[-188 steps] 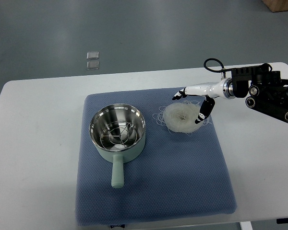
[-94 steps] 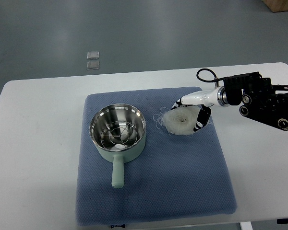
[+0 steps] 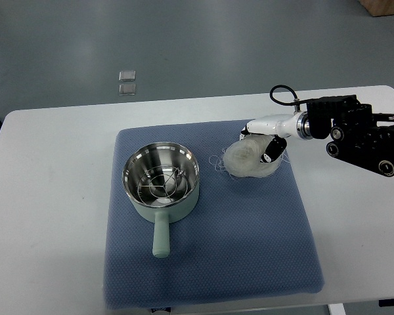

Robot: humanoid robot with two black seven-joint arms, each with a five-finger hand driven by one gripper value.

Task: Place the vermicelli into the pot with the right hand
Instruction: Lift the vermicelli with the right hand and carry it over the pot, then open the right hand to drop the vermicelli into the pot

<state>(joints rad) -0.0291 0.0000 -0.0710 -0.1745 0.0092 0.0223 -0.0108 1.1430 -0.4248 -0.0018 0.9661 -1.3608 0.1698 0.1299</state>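
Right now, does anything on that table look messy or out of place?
Only a little: loose strands stray from the noodle nest onto the blue mat where the right hand grips it. The pot sits upright and unspilled.

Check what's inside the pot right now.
Inside the pot only a round wire rack shows on the steel bottom. No vermicelli there: the nest sits on the blue mat, right robot hand closed on it. Under the rack is partly hidden.
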